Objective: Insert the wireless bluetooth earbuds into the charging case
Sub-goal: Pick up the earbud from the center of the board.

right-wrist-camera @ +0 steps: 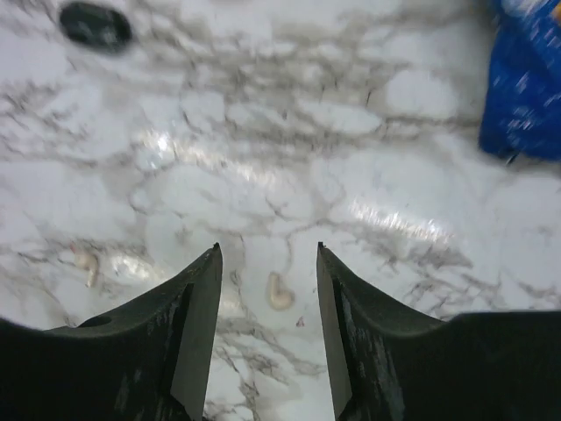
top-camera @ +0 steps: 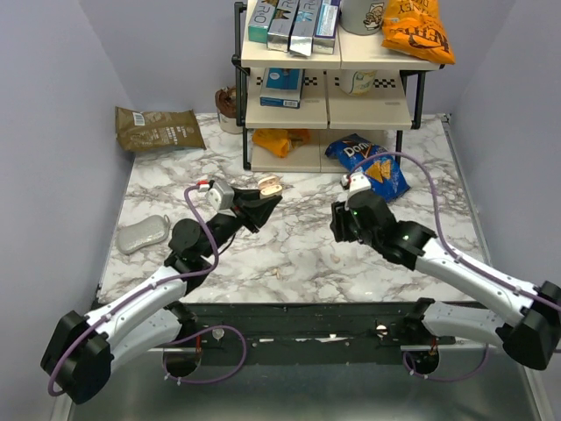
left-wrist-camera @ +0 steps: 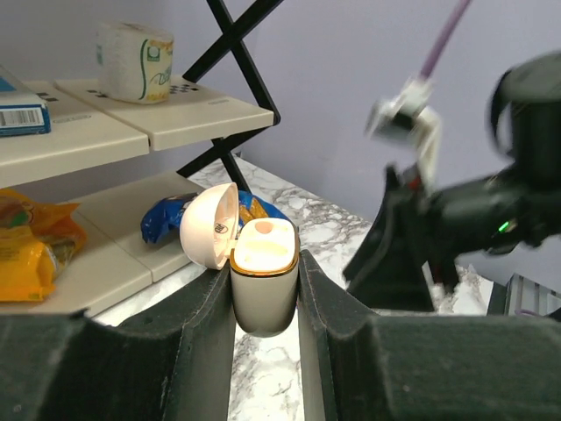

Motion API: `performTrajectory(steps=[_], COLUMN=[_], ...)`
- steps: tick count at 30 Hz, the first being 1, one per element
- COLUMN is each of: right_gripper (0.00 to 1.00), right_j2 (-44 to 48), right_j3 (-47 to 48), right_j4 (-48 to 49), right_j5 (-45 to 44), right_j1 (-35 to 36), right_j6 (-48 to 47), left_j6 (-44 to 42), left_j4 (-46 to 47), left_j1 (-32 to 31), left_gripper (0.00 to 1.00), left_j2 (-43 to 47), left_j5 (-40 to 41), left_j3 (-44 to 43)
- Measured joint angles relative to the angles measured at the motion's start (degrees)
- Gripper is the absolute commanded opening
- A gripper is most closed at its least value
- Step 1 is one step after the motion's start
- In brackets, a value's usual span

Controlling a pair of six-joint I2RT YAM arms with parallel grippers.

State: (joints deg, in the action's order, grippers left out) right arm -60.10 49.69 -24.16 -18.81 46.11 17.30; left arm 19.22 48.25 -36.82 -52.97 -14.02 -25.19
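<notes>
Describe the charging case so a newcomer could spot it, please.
Find the black-framed shelf rack at the marble table's back. Just before it, the left arm's jaws hold up the charging case. It alone is cream, gold-rimmed, with its lid open.

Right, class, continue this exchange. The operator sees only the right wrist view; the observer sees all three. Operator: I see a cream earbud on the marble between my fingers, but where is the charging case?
Observer: The left gripper is shut on the charging case, off the table.
Operator: Is its lid open?
Observer: Yes, the lid is swung back.
Operator: Which side of me?
Observer: Left of the right gripper, seen from the top.
</notes>
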Motion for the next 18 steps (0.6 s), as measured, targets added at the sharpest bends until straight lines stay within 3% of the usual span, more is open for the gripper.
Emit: performTrajectory(steps=[9,18], right_gripper=[0.58,0.58], right_j2=[-7.37,-14.19], right_j3=[-10.01,-12.13], right_j4=[2.47,5.27], right_j5=[6.01,8.52], right_j1=[0.0,-0.02], right_j6=[8.98,14.27], left_j6=[2.78,4.17], left_j4=[-3.02,-6.45], left_j1=[-0.42,-0.85], left_gripper=[0.0,0.0], left_j2=[8.0,11.1], left_j5=[2.12,2.95], left_j3=[4.63,5.03])
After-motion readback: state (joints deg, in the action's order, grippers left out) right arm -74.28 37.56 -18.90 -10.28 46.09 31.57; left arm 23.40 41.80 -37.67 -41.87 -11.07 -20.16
